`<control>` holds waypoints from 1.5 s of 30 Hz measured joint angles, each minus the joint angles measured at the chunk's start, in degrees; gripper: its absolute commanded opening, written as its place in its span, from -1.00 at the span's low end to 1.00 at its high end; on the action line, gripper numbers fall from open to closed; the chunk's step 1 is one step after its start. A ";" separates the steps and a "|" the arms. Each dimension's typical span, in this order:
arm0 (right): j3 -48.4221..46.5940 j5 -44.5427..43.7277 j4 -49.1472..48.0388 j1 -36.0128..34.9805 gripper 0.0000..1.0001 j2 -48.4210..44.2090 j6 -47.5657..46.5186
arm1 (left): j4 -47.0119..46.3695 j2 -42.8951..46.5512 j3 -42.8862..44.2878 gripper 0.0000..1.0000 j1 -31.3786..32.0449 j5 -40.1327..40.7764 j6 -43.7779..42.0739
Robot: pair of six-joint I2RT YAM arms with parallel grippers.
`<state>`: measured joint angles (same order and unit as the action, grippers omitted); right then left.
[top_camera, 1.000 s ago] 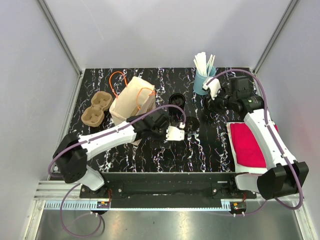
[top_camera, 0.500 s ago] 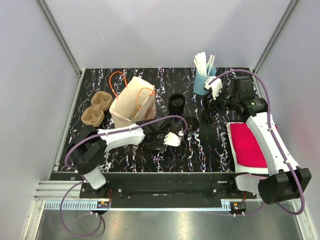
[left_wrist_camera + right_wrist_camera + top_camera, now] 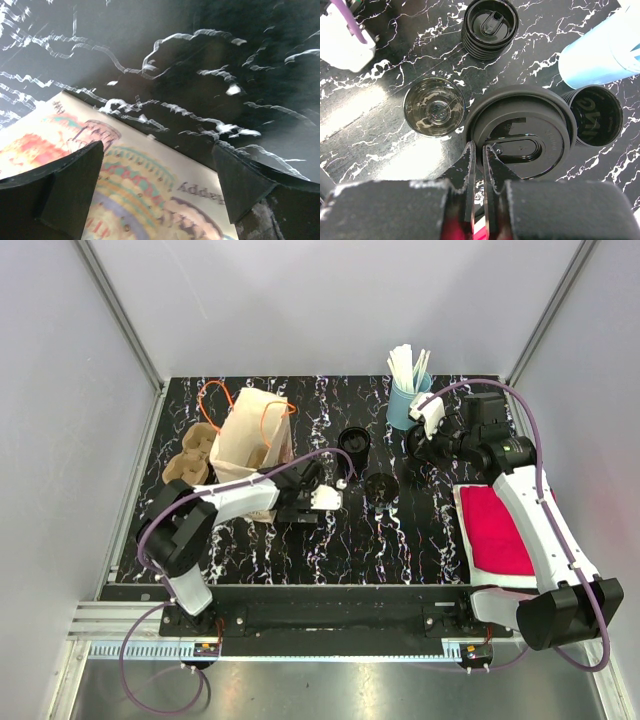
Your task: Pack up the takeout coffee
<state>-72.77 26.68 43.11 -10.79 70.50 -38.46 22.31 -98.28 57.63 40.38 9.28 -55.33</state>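
Right fingers [image 3: 468, 170] almost shut, lid [image 3: 520, 132] pinched at near rim, held just beside open cup [image 3: 434, 106]. Left fingers [image 3: 65, 185] spread wide, nothing gripped; printed paper [image 3: 125, 200] seen between them, against tabletop [image 3: 200, 75].

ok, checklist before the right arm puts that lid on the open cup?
1. Right gripper shut on the lid at its rim: ok.
2. Open cup upright, mouth unobstructed: ok.
3. Lid centred over the cup: not ok, it sits off to one side in the wrist view.
4. Left gripper open, apart from the cup, by the paper bag: ok.
5. Cup filled: cannot tell.
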 measured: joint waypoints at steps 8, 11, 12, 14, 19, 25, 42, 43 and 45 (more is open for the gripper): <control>-0.07 1.53 0.94 0.00 -1.00 0.09 -0.13 | -1.03 -0.98 0.87 0.98 -4.48 0.42 -0.81; -0.90 2.01 2.95 0.00 -1.00 0.74 -0.31 | -1.01 -1.09 1.11 0.98 -6.16 0.42 -0.87; -1.46 2.25 3.67 0.00 -1.00 1.22 -0.37 | -0.98 -1.11 1.31 0.98 -6.71 0.37 -0.87; -2.73 2.75 5.11 -0.02 -1.00 2.27 -0.70 | -0.55 -1.11 2.08 0.98 -7.54 -0.02 -0.79; -4.90 2.89 8.22 -0.26 -1.00 4.94 -1.31 | 2.38 -1.09 6.69 0.97 -8.15 -4.79 1.97; -7.21 2.43 12.13 -1.88 -1.00 9.01 -1.84 | 3.87 0.87 12.28 0.98 -8.15 -18.93 11.74; -10.21 -0.83 19.17 -12.09 -0.95 17.99 -2.38 | -11.98 3.52 10.64 0.98 -8.50 -35.89 45.94; -10.38 -1.11 19.39 -12.41 -0.95 18.58 -2.36 | -12.68 3.52 10.16 0.98 -8.70 -35.93 46.93; -10.67 -1.79 19.69 -12.85 -0.96 19.67 -2.21 | -13.75 3.52 9.11 0.98 -9.60 -36.39 49.13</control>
<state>-83.44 24.88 62.81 -23.64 90.17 -40.66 8.56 -94.76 66.74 30.79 -27.11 -6.20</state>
